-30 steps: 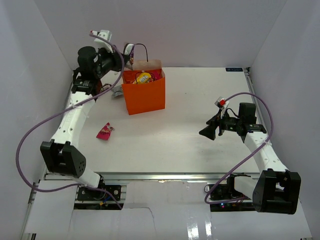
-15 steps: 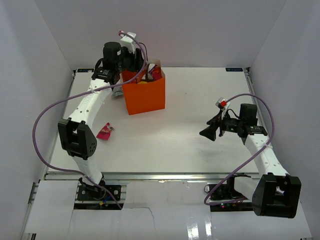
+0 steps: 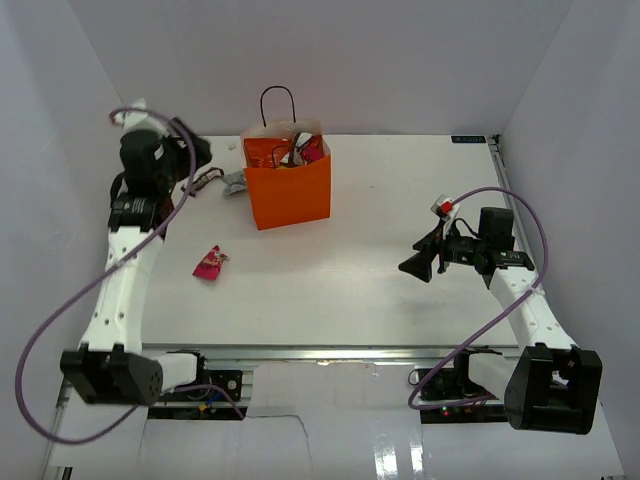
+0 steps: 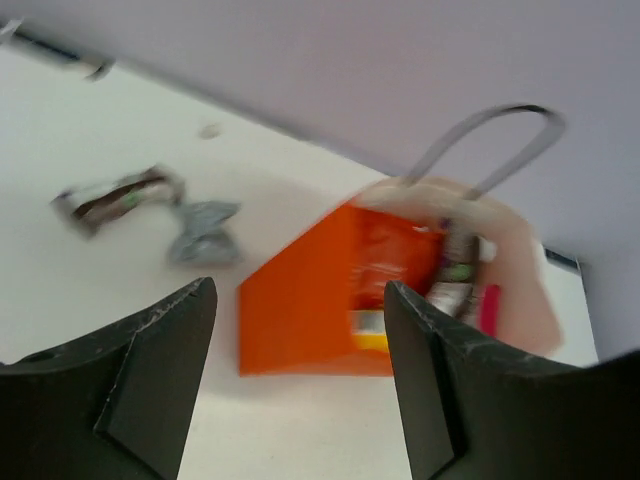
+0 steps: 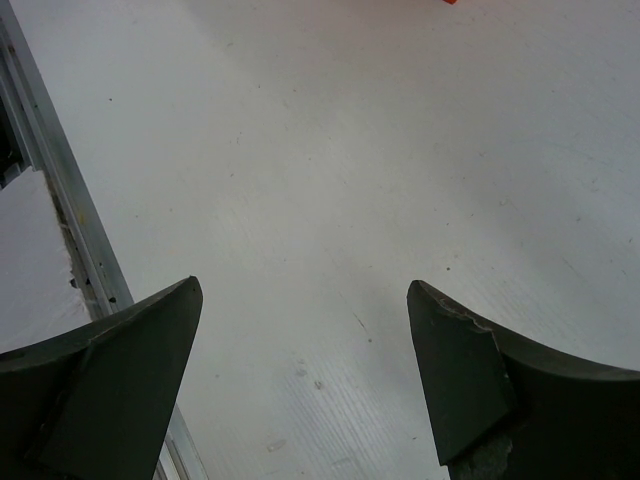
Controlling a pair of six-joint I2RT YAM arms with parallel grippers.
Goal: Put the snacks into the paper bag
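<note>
Worktop (image 3: pixel 400 200), white and walled on three sides, carries everything. The left arm reaches up along the left edge to the far-left corner. Its left gripper (image 3: pixel 200 152) hangs above the worktop, aimed toward the paper bag (image 3: pixel 288 190). In the left wrist view this left gripper (image 4: pixel 297 290) has its jaws spread wide with nothing between them. The right arm lies along the right edge, and the right gripper (image 3: pixel 412 265) points toward the middle of the worktop. From the wrist, the right gripper (image 5: pixel 305 290) is likewise spread wide and empty over bare white board.

The paper bag (image 4: pixel 300 320) stands upright close to the far edge, left of the middle, with one black loop handle (image 3: pixel 278 100) rising above its mouth. The red chip bag (image 4: pixel 385 260) sits inside it, with a magenta packet (image 4: pixel 488 305) against the pale inner wall and a dark wrapper (image 4: pixel 455 265) upright between them.

Three snacks lie outside. The dark brown packet (image 3: pixel 205 180) and the silver-grey packet (image 3: pixel 236 181) lie near each other just left of the paper bag, toward the far-left corner. A pink packet (image 3: pixel 210 262) lies alone nearer the left edge, well apart from the bag
</note>
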